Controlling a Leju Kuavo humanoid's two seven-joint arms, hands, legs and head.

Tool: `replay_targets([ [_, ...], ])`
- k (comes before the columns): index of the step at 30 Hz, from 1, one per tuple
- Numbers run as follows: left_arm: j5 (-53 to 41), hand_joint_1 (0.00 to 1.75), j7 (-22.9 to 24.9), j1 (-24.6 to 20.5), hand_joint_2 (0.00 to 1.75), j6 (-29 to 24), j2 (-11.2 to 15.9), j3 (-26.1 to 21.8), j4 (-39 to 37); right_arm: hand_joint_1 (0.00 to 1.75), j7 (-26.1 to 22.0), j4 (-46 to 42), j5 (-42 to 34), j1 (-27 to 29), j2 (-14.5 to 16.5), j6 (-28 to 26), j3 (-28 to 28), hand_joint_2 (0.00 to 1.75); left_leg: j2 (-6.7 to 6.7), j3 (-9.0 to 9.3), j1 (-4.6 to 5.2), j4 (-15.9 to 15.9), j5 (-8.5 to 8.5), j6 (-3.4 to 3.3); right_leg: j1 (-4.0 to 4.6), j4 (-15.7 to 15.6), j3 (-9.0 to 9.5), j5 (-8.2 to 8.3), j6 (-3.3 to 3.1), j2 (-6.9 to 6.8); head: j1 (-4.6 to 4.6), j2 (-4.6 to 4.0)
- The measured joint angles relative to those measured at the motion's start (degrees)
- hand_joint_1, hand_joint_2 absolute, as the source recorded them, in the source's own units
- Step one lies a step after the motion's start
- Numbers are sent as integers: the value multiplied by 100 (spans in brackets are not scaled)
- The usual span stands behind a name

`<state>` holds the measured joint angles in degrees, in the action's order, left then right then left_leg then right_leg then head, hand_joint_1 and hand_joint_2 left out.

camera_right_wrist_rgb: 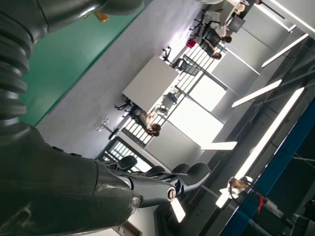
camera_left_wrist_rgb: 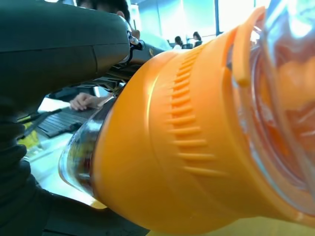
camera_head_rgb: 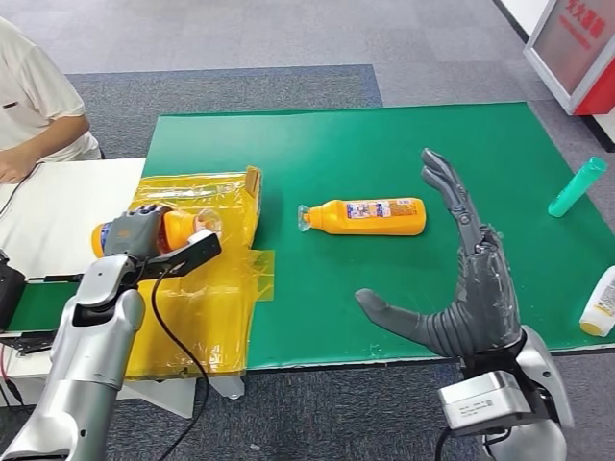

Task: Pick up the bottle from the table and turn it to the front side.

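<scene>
1. Check the left hand (camera_head_rgb: 135, 230): it grips an orange bottle (camera_head_rgb: 174, 227) held on its side above the yellow plastic sheet (camera_head_rgb: 210, 307) at the left end of the table. The clear cap end points toward the table centre.
2. Confirm the grip in the left wrist view: the orange bottle (camera_left_wrist_rgb: 178, 147) sits against the dark hand (camera_left_wrist_rgb: 55, 49), with its ribbed orange body and clear cap close to the lens.
3. Note a second orange bottle (camera_head_rgb: 366, 216) lying on its side on the green mat (camera_head_rgb: 435, 134), near the middle. Its label faces up, and its clear cap points toward the yellow plastic sheet. Nothing touches it.
4. Check the right hand (camera_head_rgb: 471, 288): it is empty, with fingers extended and thumb spread wide. It is raised over the near edge of the green mat, apart from the second orange bottle.
5. In the right wrist view, the right hand (camera_right_wrist_rgb: 74, 191) shows straight fingers with nothing between them.
6. Observe a teal bottle (camera_head_rgb: 577, 186) lying tilted near the right edge of the mat, and a white bottle (camera_head_rgb: 601, 303) at the right border.
7. Note a person (camera_head_rgb: 36, 106) in a white shirt seated at the white table (camera_head_rgb: 58, 211) on the far left.
</scene>
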<state>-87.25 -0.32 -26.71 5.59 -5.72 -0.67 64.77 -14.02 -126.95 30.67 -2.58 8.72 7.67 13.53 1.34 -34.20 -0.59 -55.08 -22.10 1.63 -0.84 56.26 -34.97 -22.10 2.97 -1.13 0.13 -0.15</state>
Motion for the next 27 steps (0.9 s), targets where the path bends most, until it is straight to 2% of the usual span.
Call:
replay_targets([
  [11, 181, 175, -10, -18, 175, 77, -514, 99, 64, 0, 9, 53, -5, -18, 0, 25, 80, 175, 0, -1, 2, -2, -1, -2, -2, -1, -1, 1, 1, 0, -1, 0],
  [27, 389, 175, -58, -41, 175, -26, -837, 410, -177, 0, -23, 195, -96, -83, 0, 19, 172, 175, 0, -1, 1, -2, -2, -2, -2, -1, -1, 0, 1, 0, 0, 0],
])
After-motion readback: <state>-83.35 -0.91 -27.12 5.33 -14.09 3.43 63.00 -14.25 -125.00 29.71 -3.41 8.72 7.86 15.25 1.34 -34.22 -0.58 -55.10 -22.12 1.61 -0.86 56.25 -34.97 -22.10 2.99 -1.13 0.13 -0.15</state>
